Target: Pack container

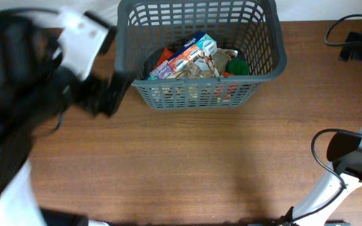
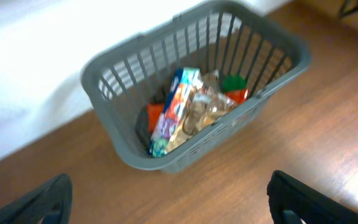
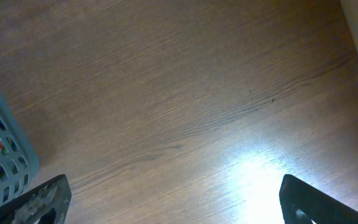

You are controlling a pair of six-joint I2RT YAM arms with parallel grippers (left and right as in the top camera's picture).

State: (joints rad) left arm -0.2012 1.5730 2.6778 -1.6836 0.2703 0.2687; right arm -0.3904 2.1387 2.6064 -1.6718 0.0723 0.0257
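Blurred and dark, the left arm (image 1: 17, 94) filled the 9 o'clock side of the overhead view, so smeared that its joints could not be told apart. In its own wrist view the left gripper (image 2: 169, 202) showed only two black fingertips (image 2: 48, 199) cut off at the lower corners, spread wide with nothing between them. The right gripper (image 3: 179, 205) was likewise released, its tips barely in view at 7 and 5 o'clock over bare wood. Of the right arm (image 1: 351, 163) white links, a black joint and black cables showed on the right side of the overhead view, with its black gripper at 2 o'clock.

The container (image 1: 200, 94) stood upright at 12 o'clock on the table (image 1: 200, 169), mouth facing up, its far rim clipped by the frame. Its long axis ran from 9 to 3 o'clock. The right wrist view caught just one lattice corner at 8 o'clock.

Inside it lay a blue-and-white box (image 1: 190, 53) tilted across the heap, an orange packet (image 1: 163, 58) mostly hidden beneath it, a crinkled clear bag (image 1: 209, 66) and something green (image 1: 236, 66) too small to identify. Print on the box could not be read.
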